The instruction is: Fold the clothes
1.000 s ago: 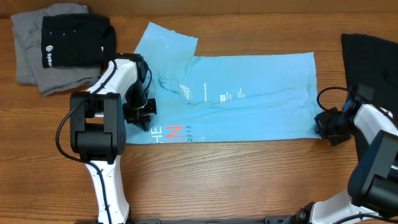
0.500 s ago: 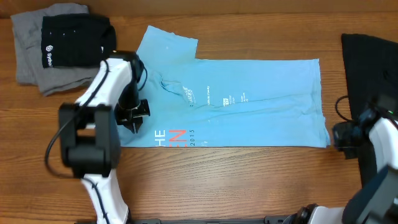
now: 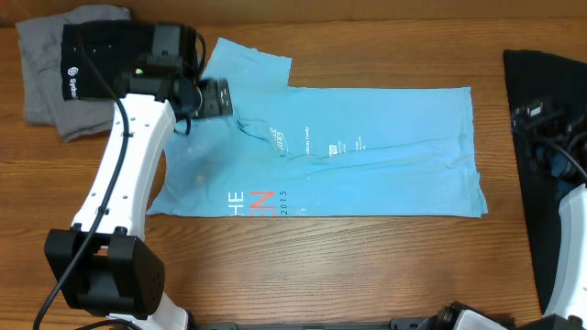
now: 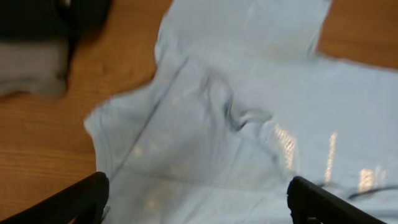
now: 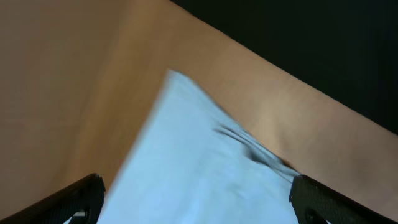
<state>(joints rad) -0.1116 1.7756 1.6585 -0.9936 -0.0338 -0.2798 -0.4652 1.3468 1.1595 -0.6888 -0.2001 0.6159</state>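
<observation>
Far left, top corner: a grey garment (image 3: 37, 92), folded, with a black folded garment (image 3: 105, 55) stacked on it, white logo showing. Just right of that stack the left gripper (image 4: 198, 204) hangs over the collar end of the light blue T-shirt (image 3: 367, 165), beside the sleeve that sticks up. Its fingers (image 4: 74, 200) are spread wide with nothing between them and no grip on anything. The wrist view shows wrinkled blue cloth below the gap. Whether the tips touch the cloth I can't tell.

The T-shirt lies flat on the wooden table (image 3: 367, 275), sideways, collar left and hem right. It has small white print mid-body, white-and-pink lettering at the near left edge, and creases around the collar.

Far right: a black garment (image 3: 541, 82) spread at the table edge. The right gripper (image 5: 199, 202) sits above it in the overhead view, hard to make out against the dark cloth. Its fingers (image 5: 333, 199) are wide apart and empty. The wrist view shows the shirt's corner under the gap, then bare wood, with black cloth at the upper right.
</observation>
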